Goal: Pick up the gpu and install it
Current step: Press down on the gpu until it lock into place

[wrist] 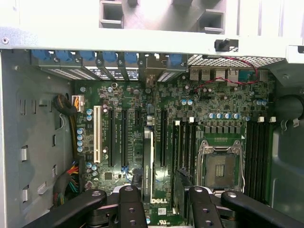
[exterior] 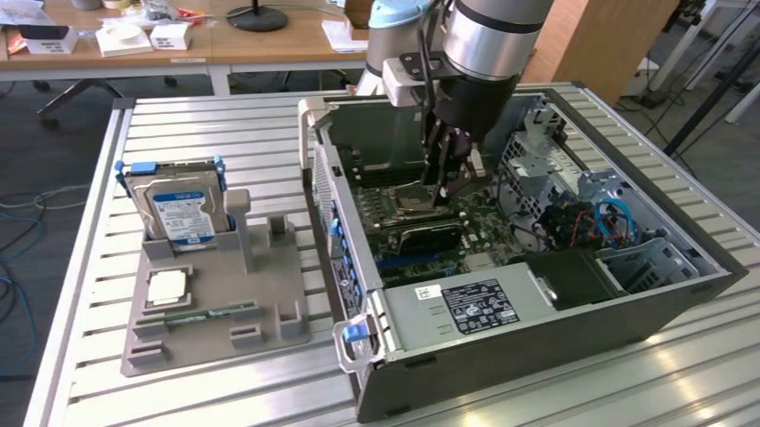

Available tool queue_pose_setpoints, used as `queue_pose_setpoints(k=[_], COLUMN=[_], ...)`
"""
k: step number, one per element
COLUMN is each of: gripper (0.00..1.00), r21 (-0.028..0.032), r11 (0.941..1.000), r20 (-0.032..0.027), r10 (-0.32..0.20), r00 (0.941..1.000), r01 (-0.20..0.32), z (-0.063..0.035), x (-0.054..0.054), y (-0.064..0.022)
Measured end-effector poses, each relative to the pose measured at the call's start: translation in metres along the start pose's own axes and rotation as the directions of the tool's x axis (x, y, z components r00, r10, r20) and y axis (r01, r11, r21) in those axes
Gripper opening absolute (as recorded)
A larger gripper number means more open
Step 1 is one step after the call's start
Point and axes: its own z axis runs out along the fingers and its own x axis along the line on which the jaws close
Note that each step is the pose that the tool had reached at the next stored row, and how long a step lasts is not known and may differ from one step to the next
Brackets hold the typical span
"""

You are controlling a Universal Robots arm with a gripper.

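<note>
Thin black-faced gpu card (wrist: pixel 148 164): standing on edge in a slot of the green motherboard (wrist: pixel 190 142), inside the open grey computer case (exterior: pixel 665 307). Black pincer (wrist: pixel 159 209): above the card, fingers (wrist: pixel 130 209) spread apart, gripping nothing. Silver hard drive with blue-white label (exterior: pixel 184 213): upright in grey holder tray (exterior: pixel 202 294) on slatted table (exterior: pixel 178 124).

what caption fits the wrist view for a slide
Open tool over the gpu, which stands edge-on on the motherboard

The gpu (wrist: pixel 147 164) stands on edge in a motherboard (wrist: pixel 209 109) slot, thin and dark, its pale bracket end toward the case's (wrist: pixel 38 142) rear wall.
</note>
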Motion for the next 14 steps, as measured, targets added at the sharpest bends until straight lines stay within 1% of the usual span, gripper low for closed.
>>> queue_pose_setpoints(k=[3,4,5,7,8,10,14], gripper=[0.40,0.34,0.34,0.22,0.22,0.10,0.10], r21=[0.0000,0.0000,0.0001,0.0000,0.0000,0.0000,0.0001], r11=[1.0000,1.0000,1.0000,1.0000,1.0000,1.0000,1.0000], r20=[-0.0001,0.0000,0.0000,0.0000,0.0000,0.0000,0.0000], r10=[0.000,0.000,0.000,0.000,0.000,0.000,0.000], r00=[1.0000,1.0000,1.0000,1.0000,1.0000,1.0000,1.0000], r01=[0.000,0.000,0.000,0.000,0.000,0.000,0.000], z=[0.0000,0.0000,0.0000,0.0000,0.0000,0.0000,0.0000], x=[0.0000,0.0000,0.0000,0.0000,0.0000,0.0000,0.0000], y=[0.0000,0.0000,0.0000,0.0000,0.0000,0.0000,0.0000])
